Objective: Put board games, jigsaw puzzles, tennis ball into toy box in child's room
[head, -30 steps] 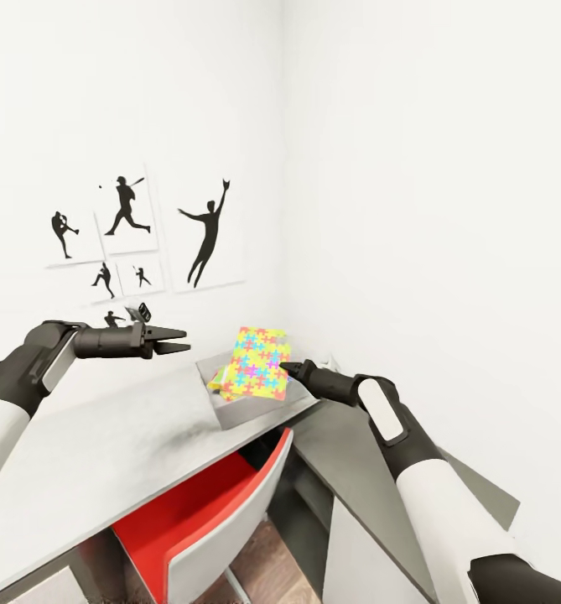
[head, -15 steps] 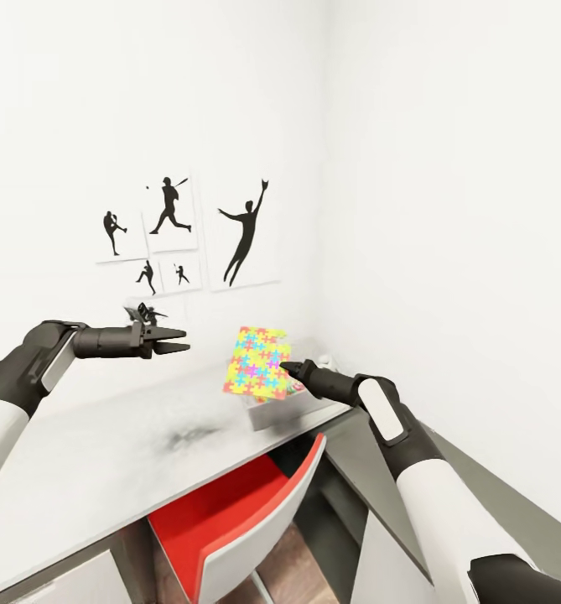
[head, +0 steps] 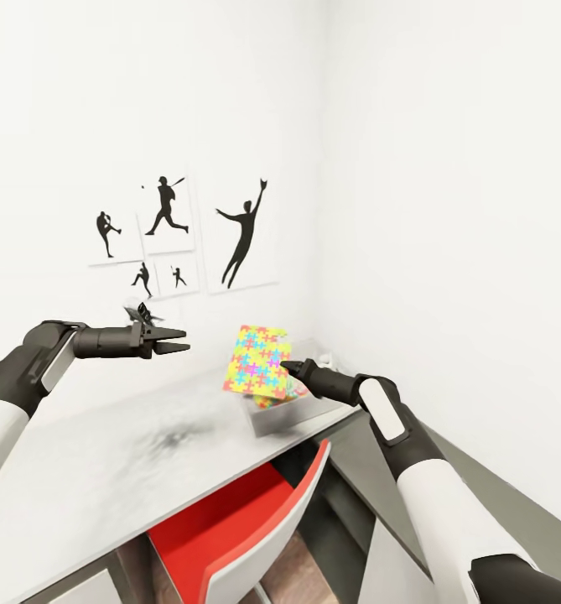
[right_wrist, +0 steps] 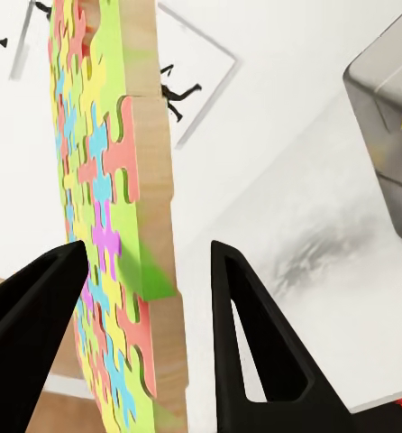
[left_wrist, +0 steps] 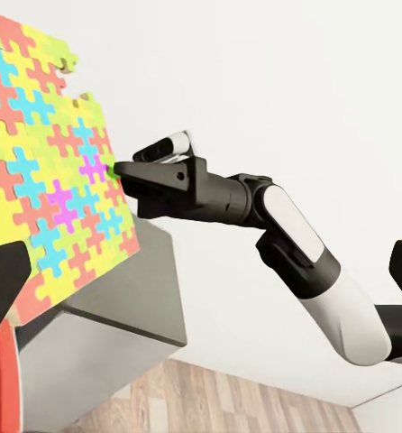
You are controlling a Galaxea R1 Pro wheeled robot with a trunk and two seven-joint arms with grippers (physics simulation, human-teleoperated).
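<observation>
Above the toy box at the tabletop's far end, a jigsaw puzzle stands on edge, the right gripper fingers around it, contact unclear. Something colourful already lies inside. Left gripper fingers are apart, holding nothing.

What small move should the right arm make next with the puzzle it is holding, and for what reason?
Probably lower it a little and then open. The right gripper holds the jigsaw puzzle by its edge, standing almost upright over the toy box at the table's far end. Something colourful already lies inside. The left gripper is open and apart, so nothing blocks the way.
</observation>
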